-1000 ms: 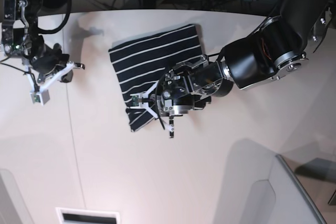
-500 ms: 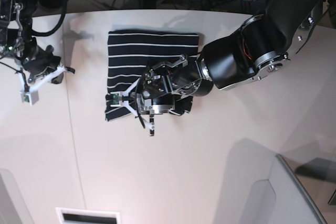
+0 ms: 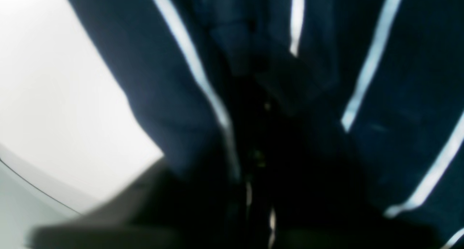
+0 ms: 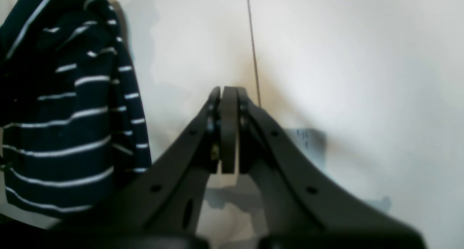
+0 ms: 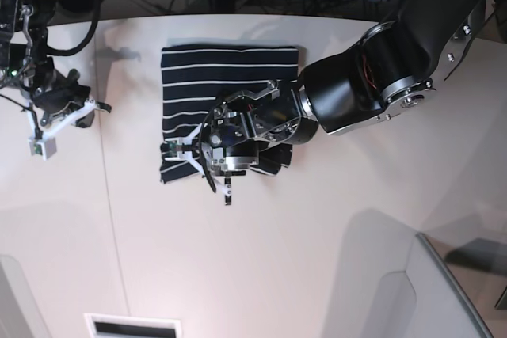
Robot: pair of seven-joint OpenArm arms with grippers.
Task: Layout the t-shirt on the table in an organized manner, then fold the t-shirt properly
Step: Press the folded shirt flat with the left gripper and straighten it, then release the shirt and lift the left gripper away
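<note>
Off-white worktop point(image 5: 261, 259) shows you the folded t-shirt point(image 5: 230, 77), left pincer point(image 5: 207, 165) at its near edge, grip unclear, right pincer point(image 4: 228, 133) clenched empty.

We see the t-shirt point(image 5: 218, 77) lying folded into a rough square on the table point(image 5: 317, 219), near its curved far edge. Our left gripper point(image 5: 207, 172) sits low over the shirt's near edge. Our right gripper point(image 5: 67, 120) hangs well apart, over bare tabletop beyond the thin seam point(image 5: 111, 219).
</note>
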